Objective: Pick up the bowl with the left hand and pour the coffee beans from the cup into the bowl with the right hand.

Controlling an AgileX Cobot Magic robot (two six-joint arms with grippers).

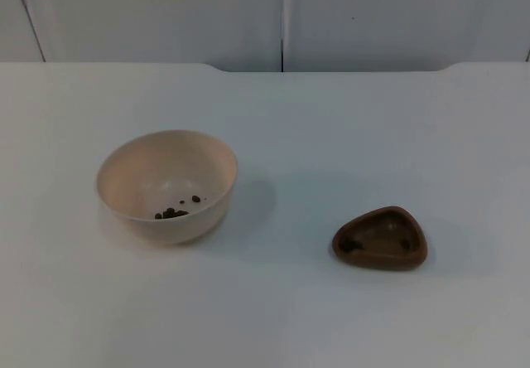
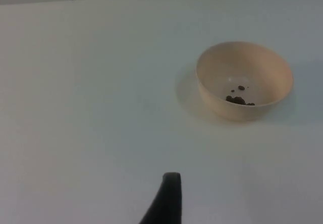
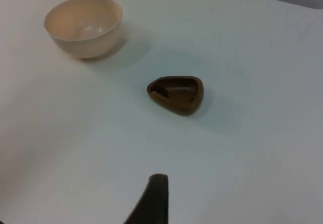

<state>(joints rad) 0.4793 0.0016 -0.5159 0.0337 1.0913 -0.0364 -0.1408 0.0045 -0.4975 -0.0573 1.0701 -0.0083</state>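
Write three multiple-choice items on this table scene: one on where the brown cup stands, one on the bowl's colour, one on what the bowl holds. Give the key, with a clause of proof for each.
1. In the top view, where does the brown cup stand relative to the bowl?
A. Inside it
B. Apart from it, toward the right arm's side
C. Touching its rim

2. What colour is the bowl?
A. Cream
B. Blue
C. Black

3. What does the bowl hold?
A. Nothing
B. Beans heaped to the rim
C. A few dark coffee beans on its bottom

Key: 1 B, bare white table shows between them; 2 A, its wall and inside are pale cream; 3 C, a small dark cluster lies at the bottom.
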